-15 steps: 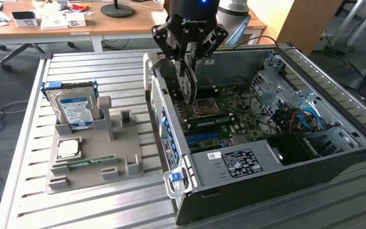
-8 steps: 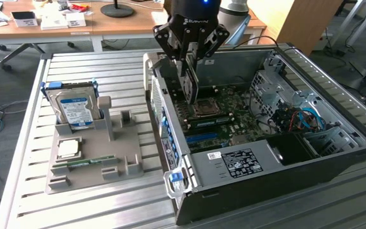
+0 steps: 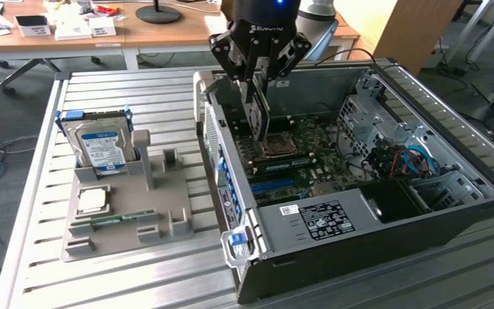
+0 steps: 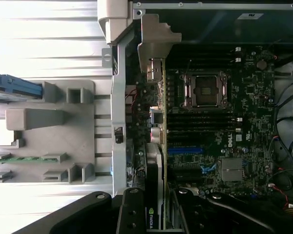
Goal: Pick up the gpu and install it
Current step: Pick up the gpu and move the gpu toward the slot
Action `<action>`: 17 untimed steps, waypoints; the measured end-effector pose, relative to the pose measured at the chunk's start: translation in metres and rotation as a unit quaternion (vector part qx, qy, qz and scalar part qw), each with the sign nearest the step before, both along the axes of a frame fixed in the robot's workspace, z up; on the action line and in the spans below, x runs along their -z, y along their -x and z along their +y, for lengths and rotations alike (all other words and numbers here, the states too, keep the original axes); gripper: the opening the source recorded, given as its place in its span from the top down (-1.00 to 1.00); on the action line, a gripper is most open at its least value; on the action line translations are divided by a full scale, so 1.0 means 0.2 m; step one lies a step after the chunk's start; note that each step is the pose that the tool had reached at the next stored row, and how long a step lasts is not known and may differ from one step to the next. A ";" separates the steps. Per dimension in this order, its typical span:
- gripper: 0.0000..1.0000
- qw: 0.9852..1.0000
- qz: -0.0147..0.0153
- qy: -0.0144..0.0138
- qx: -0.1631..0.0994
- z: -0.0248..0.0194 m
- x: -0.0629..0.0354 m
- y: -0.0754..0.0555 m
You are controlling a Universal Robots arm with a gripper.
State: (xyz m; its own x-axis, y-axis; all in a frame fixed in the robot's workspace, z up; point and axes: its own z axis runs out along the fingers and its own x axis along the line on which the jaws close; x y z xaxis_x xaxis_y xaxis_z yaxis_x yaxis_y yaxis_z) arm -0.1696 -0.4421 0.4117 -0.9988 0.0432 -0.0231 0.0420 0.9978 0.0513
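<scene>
The black hand (image 3: 261,78) is clamped partway shut on the thin black and silver gpu (image 3: 258,119), which it holds upright on edge over the green motherboard (image 3: 316,154) inside the open black computer case (image 3: 453,193).

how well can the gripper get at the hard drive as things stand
Probably not yet: the gripper is shut on the gpu at the open case. The hard drive itself stands uncovered in the grey holder, nothing above it.

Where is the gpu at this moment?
In the exterior view, the gpu hangs upright in the gripper inside the open computer case, over the motherboard and beside the CPU socket.
</scene>
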 end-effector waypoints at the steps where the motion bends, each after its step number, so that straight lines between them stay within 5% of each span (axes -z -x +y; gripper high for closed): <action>1: 0.46 1.000 0.000 0.000 0.000 0.000 0.000 -0.01; 17: 0.46 1.000 0.000 0.000 0.000 0.000 0.000 -0.14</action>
